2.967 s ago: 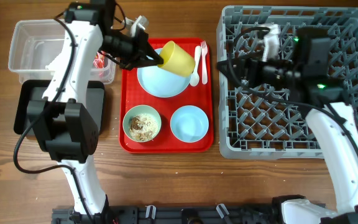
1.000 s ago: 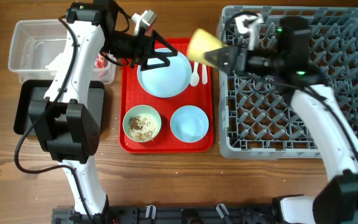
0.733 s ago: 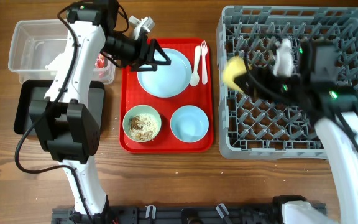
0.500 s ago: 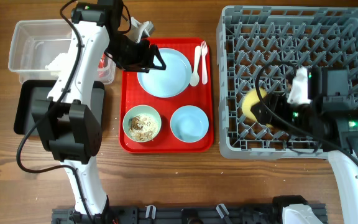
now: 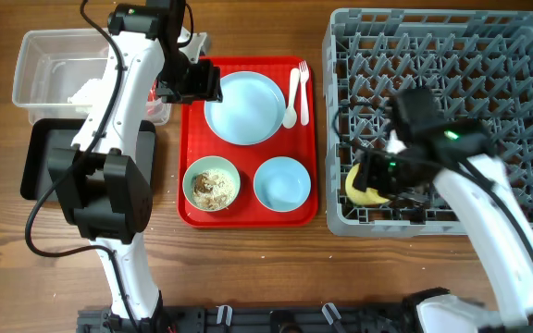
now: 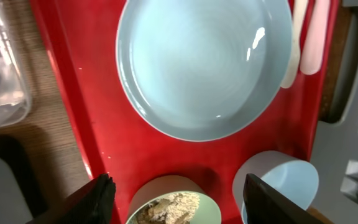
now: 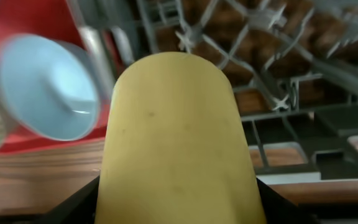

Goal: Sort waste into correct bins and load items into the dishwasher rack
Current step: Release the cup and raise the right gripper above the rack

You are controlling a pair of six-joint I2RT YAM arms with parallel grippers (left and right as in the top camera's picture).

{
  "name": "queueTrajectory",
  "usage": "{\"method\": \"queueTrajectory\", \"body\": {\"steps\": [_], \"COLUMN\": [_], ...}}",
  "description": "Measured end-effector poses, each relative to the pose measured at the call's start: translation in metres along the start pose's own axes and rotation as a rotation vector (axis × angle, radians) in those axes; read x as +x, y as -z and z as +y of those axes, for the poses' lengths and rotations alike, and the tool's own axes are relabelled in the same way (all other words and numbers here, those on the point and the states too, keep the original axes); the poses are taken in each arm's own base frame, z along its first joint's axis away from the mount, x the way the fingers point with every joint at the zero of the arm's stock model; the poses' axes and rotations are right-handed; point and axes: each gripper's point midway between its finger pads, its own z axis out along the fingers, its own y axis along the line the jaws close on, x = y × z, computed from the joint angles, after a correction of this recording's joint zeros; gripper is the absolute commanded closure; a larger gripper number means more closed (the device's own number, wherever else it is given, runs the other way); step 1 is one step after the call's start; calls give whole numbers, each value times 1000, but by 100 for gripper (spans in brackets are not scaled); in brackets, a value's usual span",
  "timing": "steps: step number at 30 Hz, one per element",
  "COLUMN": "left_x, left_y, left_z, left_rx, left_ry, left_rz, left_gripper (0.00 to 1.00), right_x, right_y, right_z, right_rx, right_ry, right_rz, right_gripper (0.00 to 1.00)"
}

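Cup (image 5: 366, 182) now off tray (image 5: 246, 157), in rack (image 5: 489, 83). Our right claw (image 5: 384, 174) pinches it low at front-left corner. Left claw (image 6: 179, 193) spread, empty, pulled back over plate (image 5: 243, 108). We judge release next. Bowls (image 5: 281, 183) wait.

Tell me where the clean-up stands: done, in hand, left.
Done: a white napkin lies in the clear tub. In hand: the right gripper holds the yellow cup at the rack's front-left corner, not yet released; the left gripper hangs open over the red tray. Left: the plate, the bowl of rice scraps, the empty bowl, the spoon and the fork, all on the tray.
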Motion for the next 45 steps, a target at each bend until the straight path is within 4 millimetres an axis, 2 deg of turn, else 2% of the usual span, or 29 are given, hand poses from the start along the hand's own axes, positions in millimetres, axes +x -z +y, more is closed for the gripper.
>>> {"method": "queueTrajectory", "body": {"steps": [4,7,10,15,18,25,29,33,38,41,45], "left_x": [0,0,0,-1,-1,-2,-2,-8,-16,-20,-21], "left_y": [0,0,0,0,0,0,0,0,-2,-5,-15], "left_z": [3,3,3,3,3,3,3,3,-6,-24,-64], "left_rx": [-16,-19,-20,-20,-20,-19,-19,-15,-8,0,-3], "left_ry": [8,11,11,10,10,10,52,141,214,190,100], "left_rz": [-1,-1,-1,-4,-5,-8,-9,-34,-69,-86,-112], "left_gripper": [32,32,31,31,31,30,32,35,36,36,36], "right_x": [2,2,1,-4,-21,-94,-120,-136,-142,-142,-143], "right_y": [-27,-45,-58,-56,-35,57,90,101,95,88,86], "right_z": [-10,-15,-19,-16,-2,59,85,105,122,127,125], "right_rx": [106,161,197,192,156,-49,-159,-238,-268,-273,-268], "right_ry": [-27,-40,-41,-37,-16,93,142,171,197,203,197], "right_rz": [111,174,217,202,145,-194,-345,-419,-429,-413,-406], "right_gripper": [37,22,16,13,13,20,25,25,25,25,25]}}
